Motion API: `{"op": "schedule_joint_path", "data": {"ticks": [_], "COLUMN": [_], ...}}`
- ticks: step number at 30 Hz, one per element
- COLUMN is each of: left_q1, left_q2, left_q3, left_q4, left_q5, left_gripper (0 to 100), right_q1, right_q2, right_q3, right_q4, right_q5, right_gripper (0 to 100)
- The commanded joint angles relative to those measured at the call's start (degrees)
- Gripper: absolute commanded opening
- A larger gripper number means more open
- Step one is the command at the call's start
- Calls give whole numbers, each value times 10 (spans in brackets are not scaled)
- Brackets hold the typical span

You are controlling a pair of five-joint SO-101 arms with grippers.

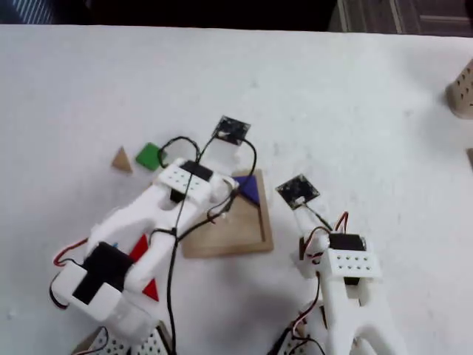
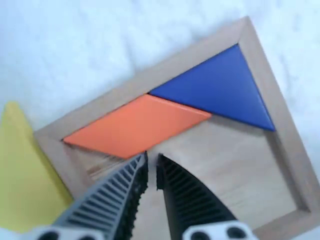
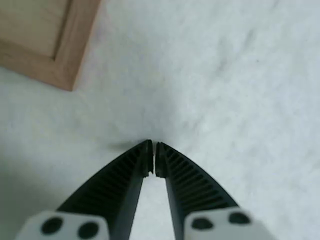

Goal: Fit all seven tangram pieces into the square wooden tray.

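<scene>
High view hides part of the wooden tray (image 1: pixel 230 235) under the left arm (image 1: pixel 140 222). Left gripper (image 2: pixel 151 161), jaws nearly together and empty, hangs over the tray floor beside the orange parallelogram (image 2: pixel 135 125) and blue triangle (image 2: pixel 220 90); a yellow piece (image 2: pixel 20 170) is cut off outside. Right gripper (image 3: pixel 152 152), equally narrow, holds nothing.

Built, in left arm (image 1: pixel 140 222) and right arm (image 1: pixel 347 288) alike, of white plastic shells with black motor blocks (image 1: pixel 100 272) set into the joints. Fitted with white wrist plates (image 1: pixel 181 177) pierced by rows of small holes. Topped at each wrist by a square black camera board (image 1: pixel 231 130). Strung with thin black cables (image 1: pixel 174 244) and short red wires (image 1: pixel 66 254). Ended in a left gripper (image 2: pixel 151 162) and a right gripper (image 3: pixel 153 150) of dark, ribbed, tapering fingers (image 3: pixel 190 185) on white bases marked by round dark screw holes (image 3: pixel 52 226).
</scene>
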Motion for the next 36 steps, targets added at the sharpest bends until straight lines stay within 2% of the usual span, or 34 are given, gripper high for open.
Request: {"op": "schedule_joint_path", "data": {"ticks": [1, 12, 22, 31, 33, 36], "left_q1": [-4, -12, -175, -204, -222, -251], "left_q2": [-20, -182, -242, -240, -240, -239], "left_q3": [-22, 61, 62, 62, 62, 62], "left_q4": [-11, -6, -9, -39, -39, -40], "left_q5": [4, 0, 4, 6, 40, 109], "left_gripper": [23, 23, 26, 28, 51, 151], "right_q1": [-7, -7, -7, -7, -7, -7], "right_q2": [-21, -21, -21, -21, -21, -21], "right_q3": [-3, -3, -3, -3, -3, -3], "right_q4": [-8, -8, -8, -8, -8, -8], "right_q5": [6, 6, 6, 6, 6, 6], "right_gripper": [18, 18, 18, 18, 18, 18]}}
